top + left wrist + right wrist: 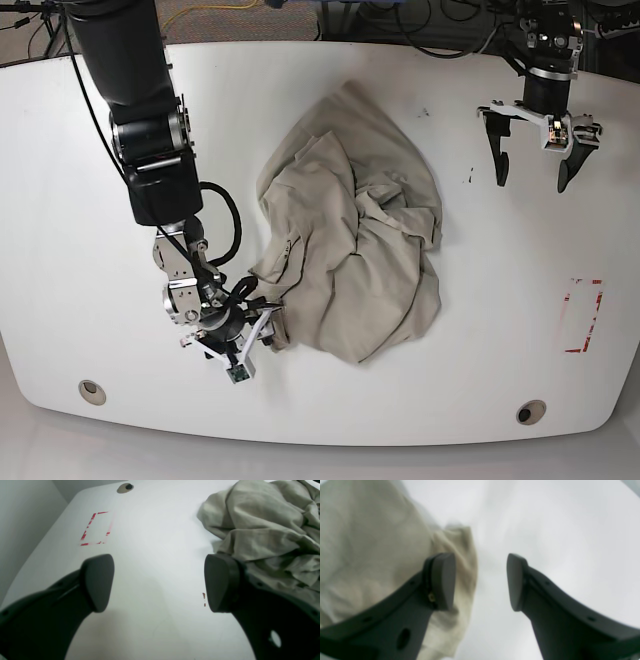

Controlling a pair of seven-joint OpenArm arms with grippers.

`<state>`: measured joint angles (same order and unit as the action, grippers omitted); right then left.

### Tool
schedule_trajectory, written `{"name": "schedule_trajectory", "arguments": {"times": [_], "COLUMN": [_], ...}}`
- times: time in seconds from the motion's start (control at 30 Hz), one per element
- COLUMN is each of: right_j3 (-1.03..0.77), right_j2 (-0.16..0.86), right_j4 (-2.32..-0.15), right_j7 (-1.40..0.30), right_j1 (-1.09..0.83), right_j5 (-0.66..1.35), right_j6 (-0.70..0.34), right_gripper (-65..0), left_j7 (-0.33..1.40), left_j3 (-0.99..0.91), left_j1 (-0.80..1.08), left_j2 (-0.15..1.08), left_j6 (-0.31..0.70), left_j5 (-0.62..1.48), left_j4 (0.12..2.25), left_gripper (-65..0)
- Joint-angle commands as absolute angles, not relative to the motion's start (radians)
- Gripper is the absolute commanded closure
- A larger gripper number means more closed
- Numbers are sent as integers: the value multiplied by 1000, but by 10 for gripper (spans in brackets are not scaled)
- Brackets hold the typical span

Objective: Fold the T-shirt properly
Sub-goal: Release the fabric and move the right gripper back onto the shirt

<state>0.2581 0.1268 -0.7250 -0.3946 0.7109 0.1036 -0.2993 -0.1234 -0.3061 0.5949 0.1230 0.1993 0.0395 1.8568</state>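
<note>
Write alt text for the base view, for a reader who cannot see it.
A crumpled beige T-shirt lies in a heap at the middle of a white table. The right gripper is open at the shirt's lower edge, while the left gripper hangs open and empty over bare table, apart from the cloth.

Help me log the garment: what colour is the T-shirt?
Plain beige-khaki T-shirt, no print; clearest in the base view.

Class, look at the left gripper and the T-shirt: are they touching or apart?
Apart. The base view shows the left gripper open over bare table, with a clear stretch of white between it and the T-shirt.
</note>
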Motion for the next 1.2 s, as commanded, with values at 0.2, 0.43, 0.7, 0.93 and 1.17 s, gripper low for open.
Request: {"name": "schedule_trajectory", "arguments": {"times": [0.2, 0.43, 0.7, 0.93, 1.17], "right_j3": [278, 289, 305, 300, 295], "right_j2": [53, 83, 101, 109, 122], "right_j4": [-729, -742, -743, -757, -821], "right_j7": [-356, -348, -354, -355, -379], "right_j1": [785, 773, 769, 765, 731], "right_j5": [124, 106, 107, 107, 116], "right_j6": [-305, -294, -290, -297, -309], "right_gripper": [-315, -315, -316, -315, -314], "left_j7": [-160, -117, -111, -105, -93], "left_j3": [-297, -313, -315, -314, -314], "left_j1": [568, 465, 452, 450, 426], "left_j2": [134, 141, 142, 139, 134], "left_j6": [200, 198, 201, 201, 199], "left_j5": [59, 48, 53, 56, 56], "left_j4": [1875, 1856, 1866, 1889, 1907], "left_gripper": [-535, -530, -526, -527, -528]}}
